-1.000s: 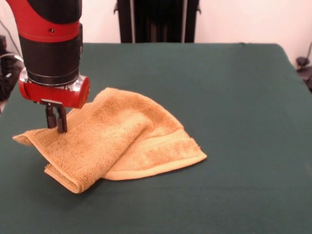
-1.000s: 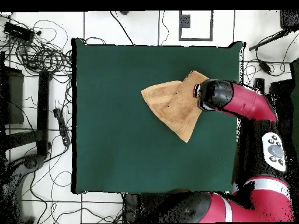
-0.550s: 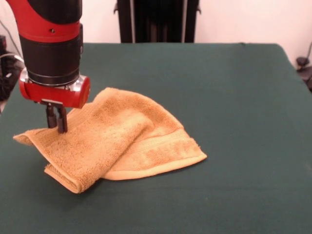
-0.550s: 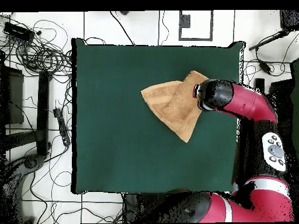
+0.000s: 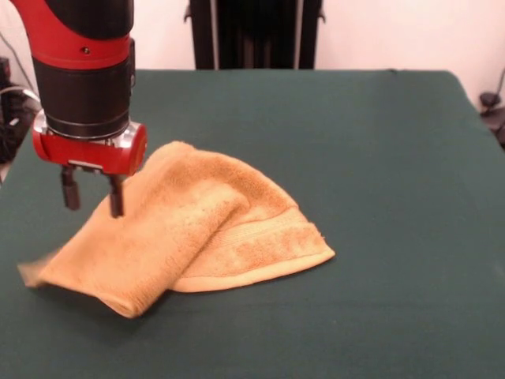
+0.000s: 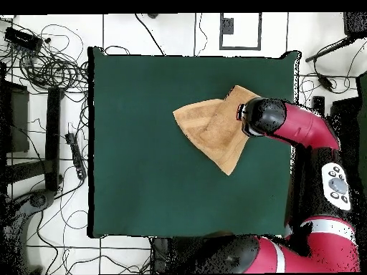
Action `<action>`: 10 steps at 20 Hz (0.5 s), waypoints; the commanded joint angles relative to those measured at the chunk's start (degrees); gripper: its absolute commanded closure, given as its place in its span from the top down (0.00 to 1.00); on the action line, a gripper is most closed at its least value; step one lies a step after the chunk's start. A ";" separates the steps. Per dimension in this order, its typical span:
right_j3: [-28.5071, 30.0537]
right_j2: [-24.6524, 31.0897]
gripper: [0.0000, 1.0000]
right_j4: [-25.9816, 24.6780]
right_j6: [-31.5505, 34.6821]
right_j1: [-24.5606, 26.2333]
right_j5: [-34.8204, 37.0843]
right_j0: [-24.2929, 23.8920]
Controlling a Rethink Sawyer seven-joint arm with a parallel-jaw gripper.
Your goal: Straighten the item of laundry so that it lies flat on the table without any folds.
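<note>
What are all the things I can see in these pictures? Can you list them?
Towel: one, yellow-orange, folded over itself on the table, below the gripper.
Table: one, dark green cloth cover, under the towel.
Cables: many, black, on the floor beside the table in the overhead view.
Black stand: one, behind the table's far edge in the front view.
Arm: one, red and black, reaching over the towel's end.
Gripper: one, dark fingers open, just above the towel.

The terry-cloth towel is yellow-orange with a woven band of the same colour near its hem. The table is plain dark green. The arm is red and black, its gripper fingers black.
</note>
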 commanded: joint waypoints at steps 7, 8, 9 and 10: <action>10.40 6.26 1.00 -2.73 -0.41 -0.18 -1.79 2.59; 11.13 6.28 1.00 -2.72 -0.24 -0.53 -2.01 2.72; 11.84 6.14 1.00 -2.59 0.24 -0.92 -2.15 2.85; 12.74 6.06 1.00 -2.50 0.87 -1.29 -2.79 2.94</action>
